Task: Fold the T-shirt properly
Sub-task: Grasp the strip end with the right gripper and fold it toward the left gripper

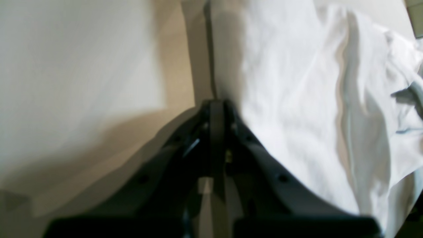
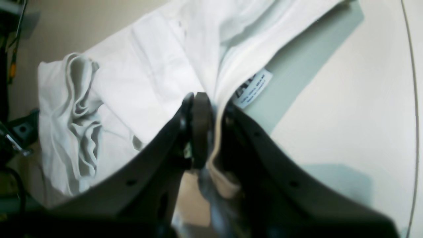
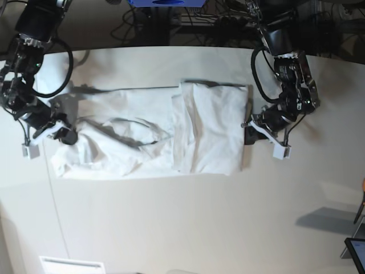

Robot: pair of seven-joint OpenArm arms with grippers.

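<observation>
Across the middle of the tabletop [image 3: 188, 222] lies the T-shirt [image 3: 148, 134], spread sideways and wrinkled, its one end already doubled over. At the bunched, label-bearing end, the right gripper [image 2: 211, 109] is clamped on a fold of cloth. At the doubled end, the left gripper [image 1: 216, 105] sits jaws together at the shirt's edge; whether cloth is caught between them cannot be told. A good fold probably calls for lifting the pinched end high enough to clear the wrinkles, then laying it squarely over the shirt's middle. No containers are visible.
</observation>
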